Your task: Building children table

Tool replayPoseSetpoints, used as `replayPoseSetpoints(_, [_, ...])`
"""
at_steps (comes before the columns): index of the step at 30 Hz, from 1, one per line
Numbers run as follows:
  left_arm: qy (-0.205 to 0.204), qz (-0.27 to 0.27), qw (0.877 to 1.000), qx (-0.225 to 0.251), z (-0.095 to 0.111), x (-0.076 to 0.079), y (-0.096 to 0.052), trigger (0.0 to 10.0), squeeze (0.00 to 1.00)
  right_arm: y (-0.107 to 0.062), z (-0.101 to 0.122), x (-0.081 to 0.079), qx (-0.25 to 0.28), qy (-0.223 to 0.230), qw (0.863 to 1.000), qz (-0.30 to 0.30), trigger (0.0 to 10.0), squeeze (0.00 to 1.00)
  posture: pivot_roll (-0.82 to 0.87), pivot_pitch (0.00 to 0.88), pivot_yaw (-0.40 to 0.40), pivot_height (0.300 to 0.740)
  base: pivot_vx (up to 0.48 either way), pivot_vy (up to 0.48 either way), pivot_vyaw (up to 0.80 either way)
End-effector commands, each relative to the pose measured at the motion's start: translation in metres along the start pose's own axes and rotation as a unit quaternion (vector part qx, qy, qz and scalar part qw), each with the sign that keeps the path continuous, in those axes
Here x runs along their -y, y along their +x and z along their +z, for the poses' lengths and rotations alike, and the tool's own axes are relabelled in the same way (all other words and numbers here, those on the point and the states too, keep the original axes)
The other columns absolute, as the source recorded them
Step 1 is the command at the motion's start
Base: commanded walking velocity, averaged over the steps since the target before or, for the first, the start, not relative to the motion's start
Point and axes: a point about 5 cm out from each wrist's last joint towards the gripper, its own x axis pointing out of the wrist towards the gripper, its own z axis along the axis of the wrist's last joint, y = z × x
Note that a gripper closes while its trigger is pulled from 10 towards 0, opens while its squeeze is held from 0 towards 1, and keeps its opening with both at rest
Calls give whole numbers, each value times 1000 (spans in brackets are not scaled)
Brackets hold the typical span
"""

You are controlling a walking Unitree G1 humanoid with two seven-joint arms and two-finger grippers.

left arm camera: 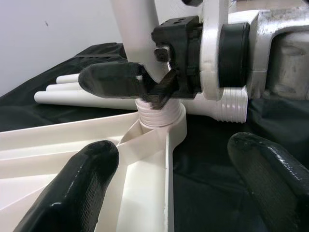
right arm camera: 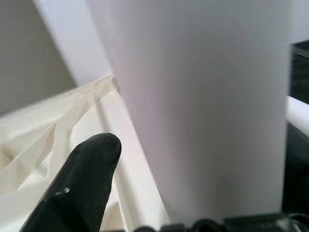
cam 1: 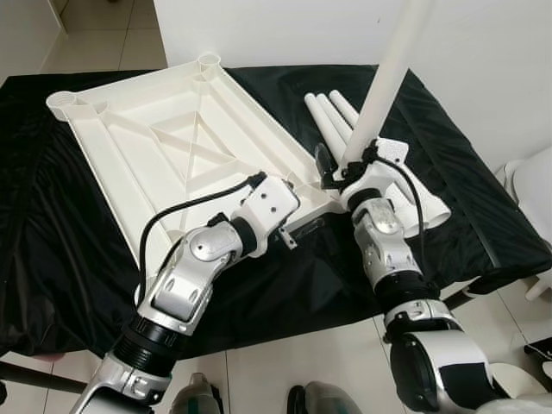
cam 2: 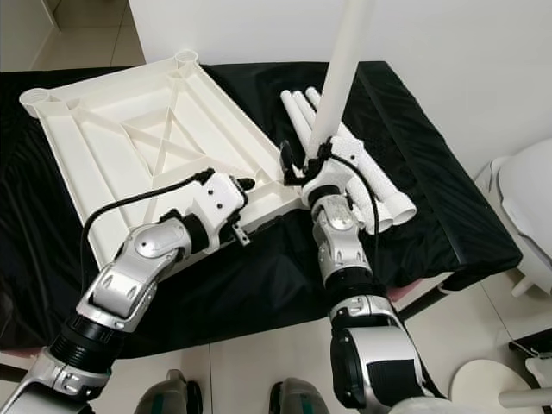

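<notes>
A white plastic table top (cam 1: 164,147) lies upside down on a black cloth. At its near right corner a white table leg (cam 1: 388,78) stands upright, its threaded end in the corner socket (left arm camera: 161,118). My right gripper (cam 1: 345,168) is open around the leg just above the socket; one finger (right arm camera: 82,179) shows beside the leg (right arm camera: 203,96). My left gripper (left arm camera: 174,193) is open and low beside the same corner, its fingers (left arm camera: 82,188) on either side of the top's near rim, holding nothing.
Three spare white legs (cam 1: 332,121) lie side by side on the cloth to the right of the table top. The black cloth (cam 1: 52,241) covers a low platform whose front edge meets tiled floor. A white wall stands behind, and a white fixture (cam 1: 530,185) at far right.
</notes>
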Motion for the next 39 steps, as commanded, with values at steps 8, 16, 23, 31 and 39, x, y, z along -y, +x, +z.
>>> replayPoseSetpoints(8, [1,-12,1000,0,0,2,2,10000,0,0,5,25,-38,-39,994,94,10000,0,-40,4,-7,740,0,0,0])
replayPoseSetpoints(16, [3,-7,1000,2,1,1,1,10000,0,-3,-1,39,-79,-40,988,129,6706,0,-32,4,-11,740,0,0,0])
replayPoseSetpoints(23, [2,-6,1000,1,1,1,1,10000,0,-5,-5,42,-95,-32,985,143,3020,0,-31,5,-11,740,0,0,0])
replayPoseSetpoints(31, [4,-7,1000,-1,1,0,-1,10000,0,-6,-8,43,-104,-27,981,159,0,0,-24,6,-3,740,0,0,0])
replayPoseSetpoints(39, [5,-5,1000,-2,1,1,-2,10000,0,-5,-7,28,-75,-16,992,97,10000,0,-19,4,-16,740,0,0,0])
